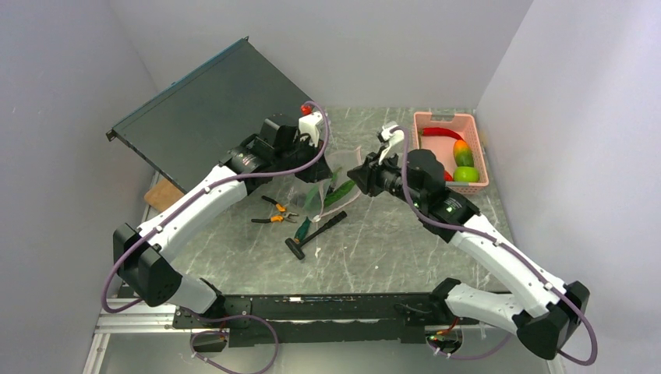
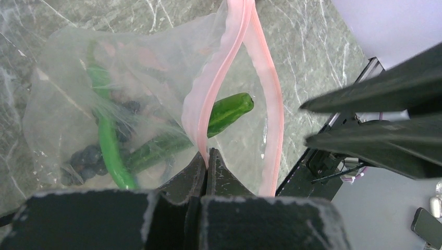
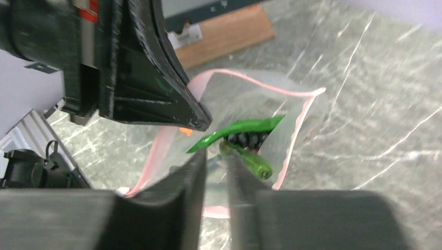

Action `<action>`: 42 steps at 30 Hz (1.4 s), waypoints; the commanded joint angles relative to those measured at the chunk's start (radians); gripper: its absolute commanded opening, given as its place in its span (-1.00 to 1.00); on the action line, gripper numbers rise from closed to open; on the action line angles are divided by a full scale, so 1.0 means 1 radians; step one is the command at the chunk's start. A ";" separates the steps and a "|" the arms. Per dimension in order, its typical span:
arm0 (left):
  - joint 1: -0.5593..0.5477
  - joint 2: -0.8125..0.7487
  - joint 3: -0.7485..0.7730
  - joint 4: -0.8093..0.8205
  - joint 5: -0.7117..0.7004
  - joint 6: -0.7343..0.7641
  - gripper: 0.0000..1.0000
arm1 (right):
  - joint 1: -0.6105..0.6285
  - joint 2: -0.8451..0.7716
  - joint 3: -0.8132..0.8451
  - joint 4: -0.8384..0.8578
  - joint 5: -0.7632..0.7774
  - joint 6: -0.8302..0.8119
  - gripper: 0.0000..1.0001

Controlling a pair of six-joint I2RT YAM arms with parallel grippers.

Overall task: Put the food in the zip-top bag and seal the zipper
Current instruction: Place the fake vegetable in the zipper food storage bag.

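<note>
The clear zip-top bag (image 1: 321, 196) lies mid-table with its mouth held up. My left gripper (image 1: 318, 173) is shut on the bag's pink zipper strip (image 2: 219, 73), as the left wrist view (image 2: 207, 156) shows. Inside the bag lie a green cucumber (image 2: 229, 112), a dark grape bunch (image 2: 88, 156) and a long green chili. My right gripper (image 1: 352, 173) is at the bag's mouth, its jaws a narrow gap apart (image 3: 216, 166) and holding nothing, just above the cucumber (image 3: 253, 162). A red chili (image 1: 441, 133), a mango (image 1: 463, 152) and a green apple (image 1: 466, 174) sit in the pink basket (image 1: 421, 125). A red tomato (image 1: 305, 109) shows beside the green apple.
Orange-handled pliers (image 1: 274, 212), a green-handled screwdriver (image 1: 302, 230) and a black hammer (image 1: 316, 234) lie in front of the bag. A dark panel (image 1: 203, 117) leans at the back left, with a wooden block (image 1: 162, 195) beside it. Grey walls close in both sides.
</note>
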 commanded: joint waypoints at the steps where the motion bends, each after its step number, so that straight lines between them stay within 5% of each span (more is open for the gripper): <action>1: 0.003 -0.002 0.033 0.025 -0.001 0.018 -1.00 | 0.016 0.043 0.035 -0.135 0.027 0.058 -0.70; 7: 0.005 -0.008 0.034 0.024 -0.008 0.022 -1.00 | 0.051 0.134 0.047 -0.102 0.152 0.074 -0.77; 12: 0.003 -0.010 0.032 0.029 0.007 0.017 -1.00 | 0.119 0.272 0.140 -0.160 0.417 0.065 -0.78; 21: 0.004 -0.010 0.034 0.024 0.004 0.017 -1.00 | 0.160 0.428 0.334 -0.119 0.532 0.011 -0.64; 26: 0.003 -0.016 0.031 0.027 -0.009 0.018 -1.00 | 0.160 0.363 0.330 -0.131 0.515 -0.014 -0.48; 32: 0.006 -0.011 0.030 0.026 -0.022 0.020 -1.00 | 0.160 0.147 0.191 -0.182 0.456 -0.039 -0.06; 42: 0.005 -0.003 0.028 0.026 -0.031 0.018 -1.00 | 0.085 -0.078 -0.009 -0.258 0.833 0.077 0.32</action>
